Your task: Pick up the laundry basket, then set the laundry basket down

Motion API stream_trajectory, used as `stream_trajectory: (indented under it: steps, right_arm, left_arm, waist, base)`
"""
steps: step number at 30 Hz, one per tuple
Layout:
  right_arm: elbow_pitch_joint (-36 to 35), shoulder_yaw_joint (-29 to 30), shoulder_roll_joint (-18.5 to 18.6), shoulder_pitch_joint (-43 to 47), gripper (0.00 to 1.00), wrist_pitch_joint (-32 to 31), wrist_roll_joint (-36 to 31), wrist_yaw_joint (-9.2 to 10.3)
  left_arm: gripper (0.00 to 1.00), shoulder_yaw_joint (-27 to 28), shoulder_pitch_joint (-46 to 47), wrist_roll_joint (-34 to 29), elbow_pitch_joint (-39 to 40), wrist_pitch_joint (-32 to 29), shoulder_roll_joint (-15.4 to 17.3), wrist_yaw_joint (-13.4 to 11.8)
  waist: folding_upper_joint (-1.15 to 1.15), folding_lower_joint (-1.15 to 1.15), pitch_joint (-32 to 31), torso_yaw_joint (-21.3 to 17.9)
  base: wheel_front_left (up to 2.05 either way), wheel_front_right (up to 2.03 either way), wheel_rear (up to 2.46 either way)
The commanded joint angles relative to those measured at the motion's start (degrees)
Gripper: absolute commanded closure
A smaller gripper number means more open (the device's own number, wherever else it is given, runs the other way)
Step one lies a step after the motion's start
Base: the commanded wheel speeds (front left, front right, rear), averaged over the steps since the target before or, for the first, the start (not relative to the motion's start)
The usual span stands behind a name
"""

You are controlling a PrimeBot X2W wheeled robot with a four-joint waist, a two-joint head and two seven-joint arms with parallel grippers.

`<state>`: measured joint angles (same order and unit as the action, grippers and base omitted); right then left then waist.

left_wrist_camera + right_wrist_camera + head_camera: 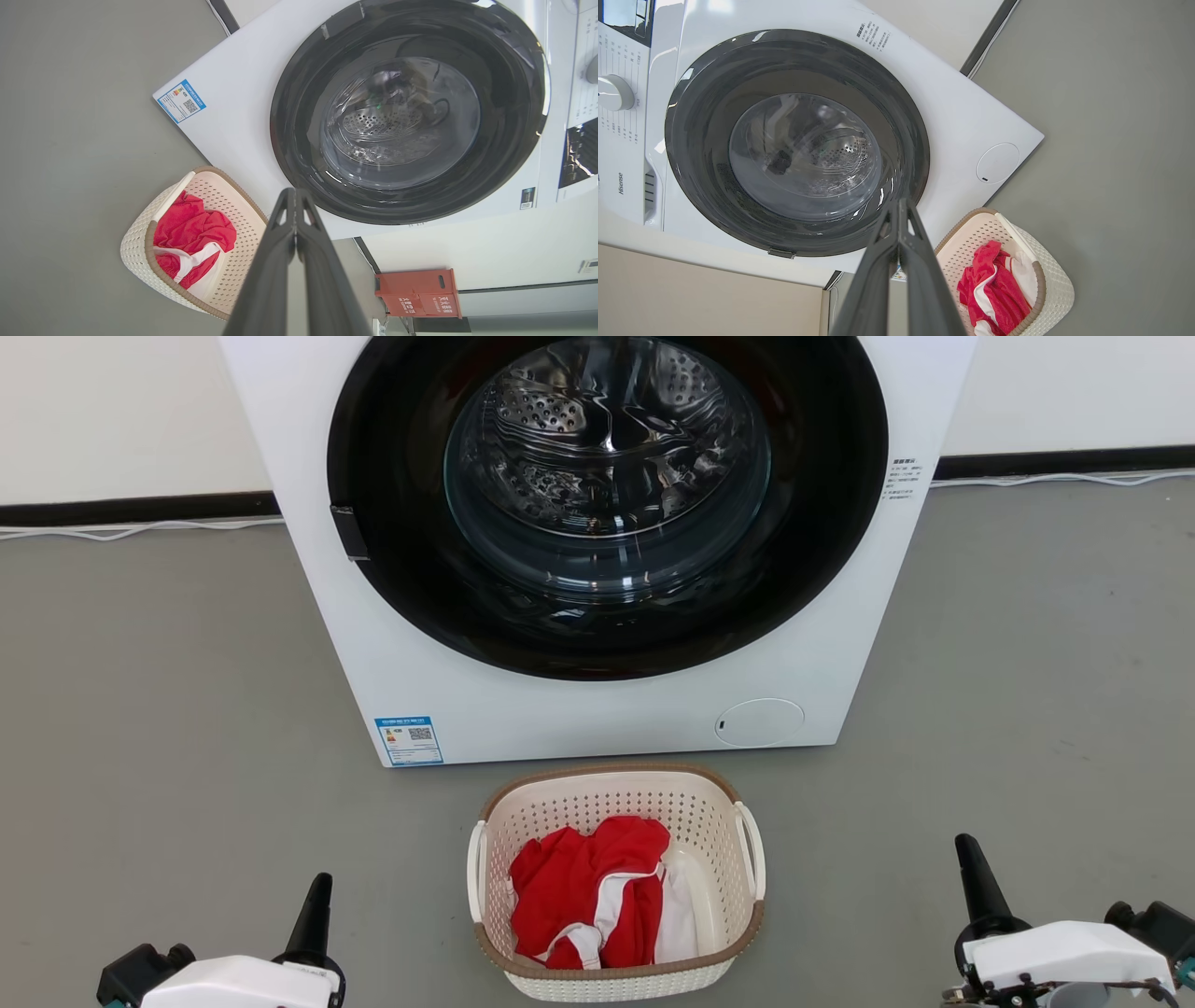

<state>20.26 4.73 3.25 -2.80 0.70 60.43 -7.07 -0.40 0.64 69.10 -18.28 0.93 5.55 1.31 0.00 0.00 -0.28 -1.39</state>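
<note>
The laundry basket (560, 803) stands on the grey floor just in front of the washing machine, cream-white and perforated with a brown rim and a white loop handle on each side. Red and white clothes lie inside it. It also appears in the left wrist view as the laundry basket (135, 242) and in the right wrist view as the laundry basket (1057, 284). My left gripper (322, 882) is at the lower left, shut and holding nothing, well left of the basket. My right gripper (966, 845) is at the lower right, shut and holding nothing, well right of it. In the wrist views the left gripper (295, 193) and the right gripper (901, 203) have their fingers pressed together.
A white front-loading washing machine (392, 644) with a closed dark round door (607, 504) stands behind the basket against the wall. Grey floor spreads on both sides. A red box (418, 291) sits by the wall beside the machine.
</note>
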Motion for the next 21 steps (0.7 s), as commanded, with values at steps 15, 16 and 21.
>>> stream_trajectory:
  steps: [15,16,21]
  right_arm:
    - [-3.51,0.22,0.14,-3.01,1.0,-2.74,12.02,-0.33]
    - [-3.61,0.28,0.12,-3.02,1.0,-2.9,12.73,-0.33]
    - [-4.1,0.56,0.03,-3.09,1.0,-3.7,16.28,-0.35]
  left_arm:
    - [1.0,3.44,3.86,8.82,2.66,-2.75,-0.67,2.62]
    - [1.0,3.56,3.92,9.33,2.72,-2.92,-0.74,2.75]
    - [1.0,4.2,4.23,11.89,3.0,-3.76,-1.1,3.39]
  waist:
    - [0.0,0.0,0.16,0.5]
    - [0.0,0.0,0.17,0.53]
    - [0.0,0.0,0.23,0.69]
  base:
    - [0.0,0.0,0.0]
    - [0.0,0.0,0.0]
    - [0.0,0.0,0.0]
